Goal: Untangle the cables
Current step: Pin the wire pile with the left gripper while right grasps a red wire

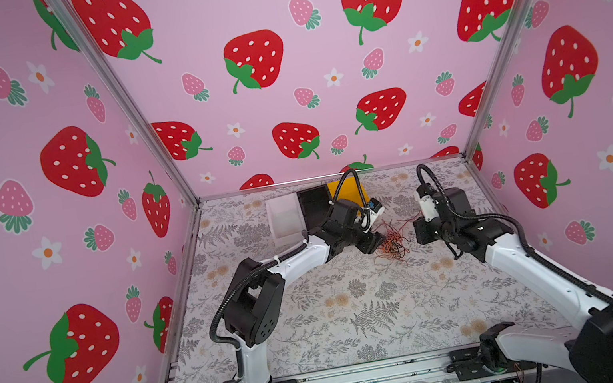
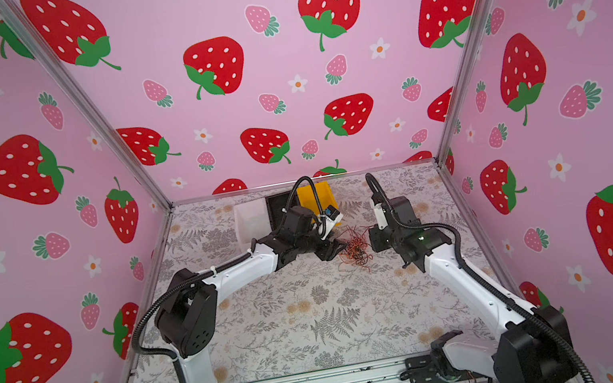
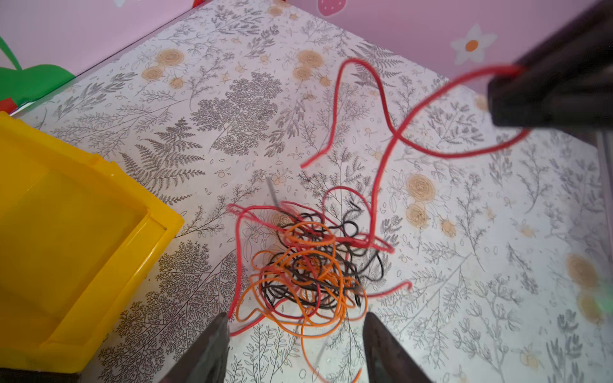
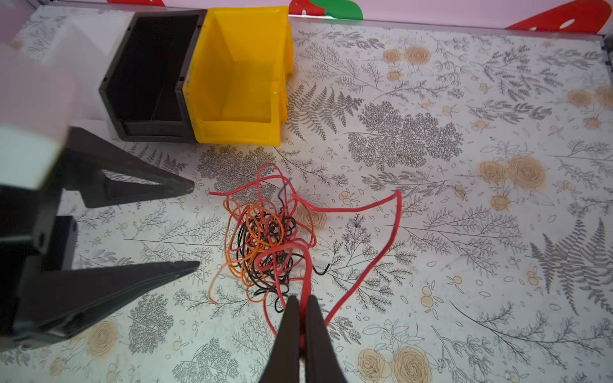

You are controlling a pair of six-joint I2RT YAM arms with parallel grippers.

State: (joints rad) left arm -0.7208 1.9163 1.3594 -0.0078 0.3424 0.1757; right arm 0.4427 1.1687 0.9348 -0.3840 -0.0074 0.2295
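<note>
Where both arms meet, toward the far middle of the floral table point(image 4: 464, 232), contents as follows:

1. Cables point(image 4: 265, 238) – one loose tangle of thin red, orange & blk strands, lying on the table btwn the two grippers; also seen in both top views point(image 1: 392, 245) point(image 2: 357, 251). Several red ends trail out of the bundle.
2. Red cable point(image 4: 396, 212) – long strand looping out of the tangle and off the table, running into the right gripper.
3. Right gripper point(image 4: 302, 300) – jaws pinched together on the red cable, just beside the tangle.
4. Left gripper point(image 3: 295, 318) – jaws well apart, tips at the opp. edge of the tangle, orange loops lying btwn them; nothing gripped.
5. Yellow bin point(image 4: 238, 132) – near the tangle, toward the back wall; no cables inside.
6. Black bin point(image 4: 109, 89) – touching the yellow bin's side.
7. White bin point(image 4: 93, 33) – next to the black one, partly blurred; contents can't tell.
</note>
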